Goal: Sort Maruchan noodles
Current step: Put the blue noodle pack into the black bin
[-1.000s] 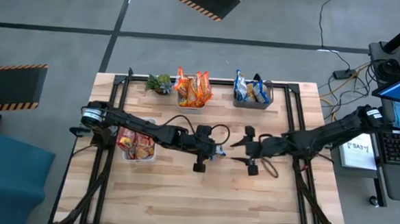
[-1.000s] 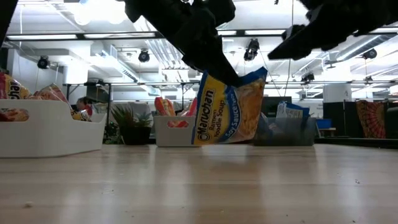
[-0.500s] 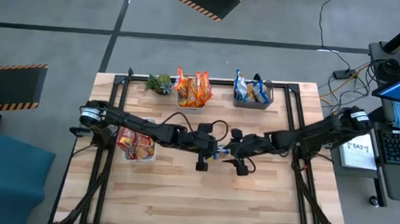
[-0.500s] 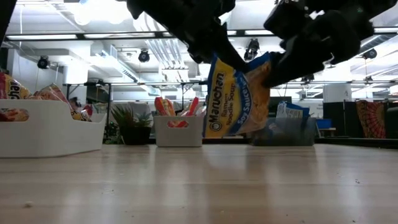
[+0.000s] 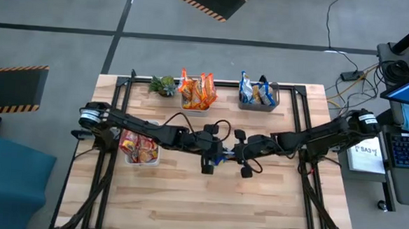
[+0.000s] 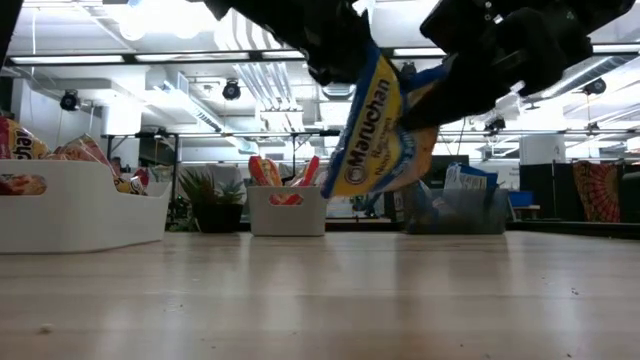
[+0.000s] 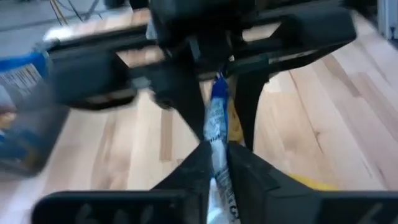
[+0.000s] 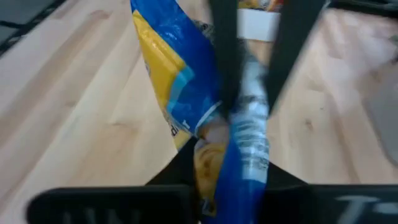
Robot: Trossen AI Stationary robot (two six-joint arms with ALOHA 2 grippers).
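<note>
Now, with both the left gripper point(image 5: 214, 157) and right gripper point(image 5: 234, 156) clamped on the blue packet point(image 6: 385, 125) above the table point(image 5: 270, 202), release left only once right's pinch looks firm.

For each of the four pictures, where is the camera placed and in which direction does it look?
High view: above the table, looking straight down; both arms meet mid-table, left gripper, right gripper.
Low view: at tabletop height, looking level across into the room; both arms come down to the blue-and-yellow packet.
Left wrist view: on the left arm, looking past its own fingers toward the right arm.
Right wrist view: on the right arm, looking along the packet.
Shared: the low view and both wrist views show that packet, held by both grippers.
</note>
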